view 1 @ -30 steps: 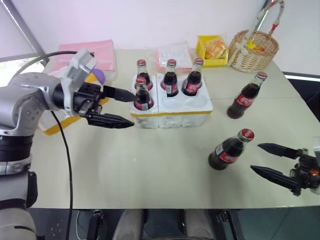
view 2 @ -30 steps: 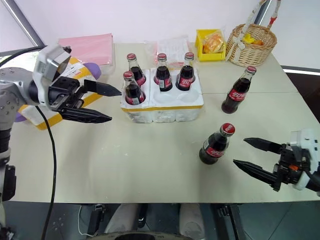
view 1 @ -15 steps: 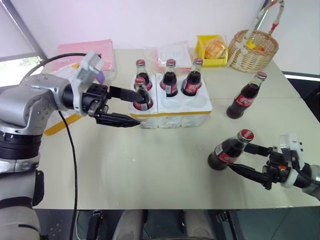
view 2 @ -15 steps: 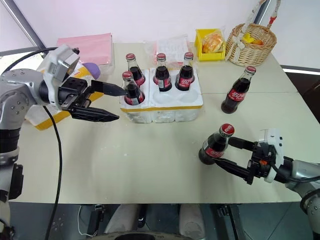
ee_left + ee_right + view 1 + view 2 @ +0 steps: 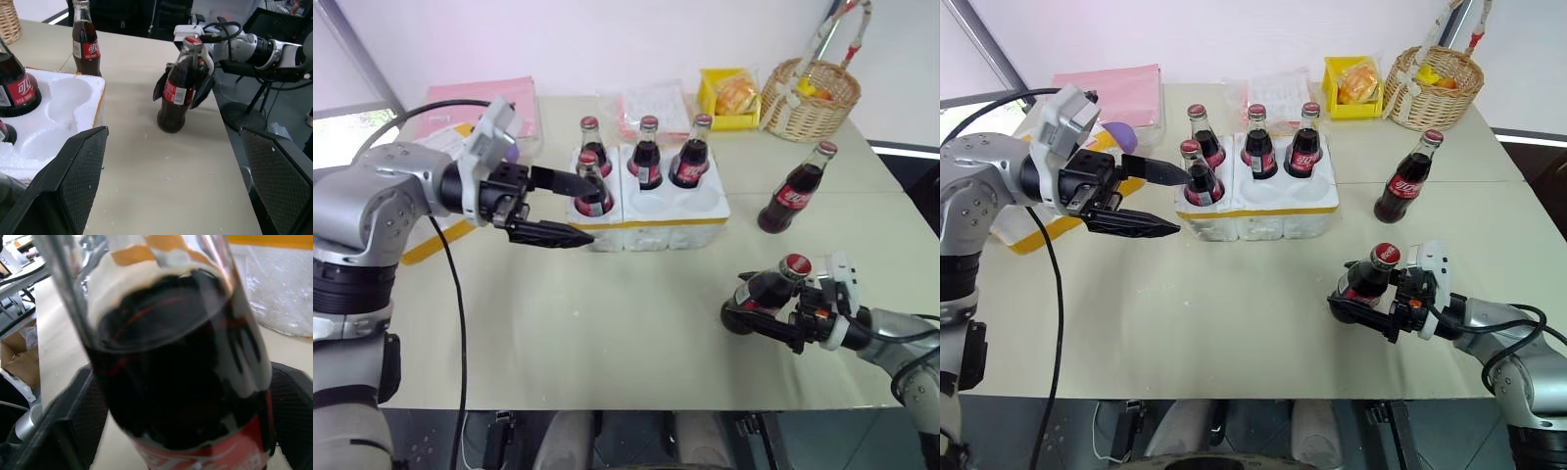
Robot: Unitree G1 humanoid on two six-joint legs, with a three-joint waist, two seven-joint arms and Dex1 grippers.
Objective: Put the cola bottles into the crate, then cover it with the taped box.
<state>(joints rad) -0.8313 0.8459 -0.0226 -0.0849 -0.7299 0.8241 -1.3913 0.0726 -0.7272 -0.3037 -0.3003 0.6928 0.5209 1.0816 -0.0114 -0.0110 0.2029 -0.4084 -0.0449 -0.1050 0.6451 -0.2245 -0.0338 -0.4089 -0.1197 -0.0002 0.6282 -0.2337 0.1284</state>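
— Arms first: where do they sit?

— Left arm comes in from the left edge of the head view, forearm roughly level, reaching toward the frame's centre. The left gripper (image 5: 570, 209) has its jaws spread, one black finger beside the front-left bottle, the other lower, along the front-left corner of the white styrofoam crate with round wells and a yellow tape band (image 5: 675, 221). Nothing is held between them.

— And the right?

— Right arm enters from the lower right corner, lying low over the pale desk (image 5: 607, 323), pointing toward the frame's left. The right gripper (image 5: 1363, 302) has its jaws still open around a small glass cola bottle with a red cap and red label (image 5: 1368, 281), which leans toward the upper right with its base on the desk. The left wrist view shows black fingers (image 5: 201, 88) on both sides of its body.

— Where are the other bottles?

— Four stand upright in the crate's wells (image 5: 646, 157): three along the back row, one at front left. Two front wells are empty. A sixth cola bottle (image 5: 795, 192) stands on the desk at middle right, apart from the crate.

— The cover?

— The white foam box with yellow tape (image 5: 1043, 227) lies at the left, mostly hidden behind the left arm. A wicker basket (image 5: 808, 93) sits at the upper right.
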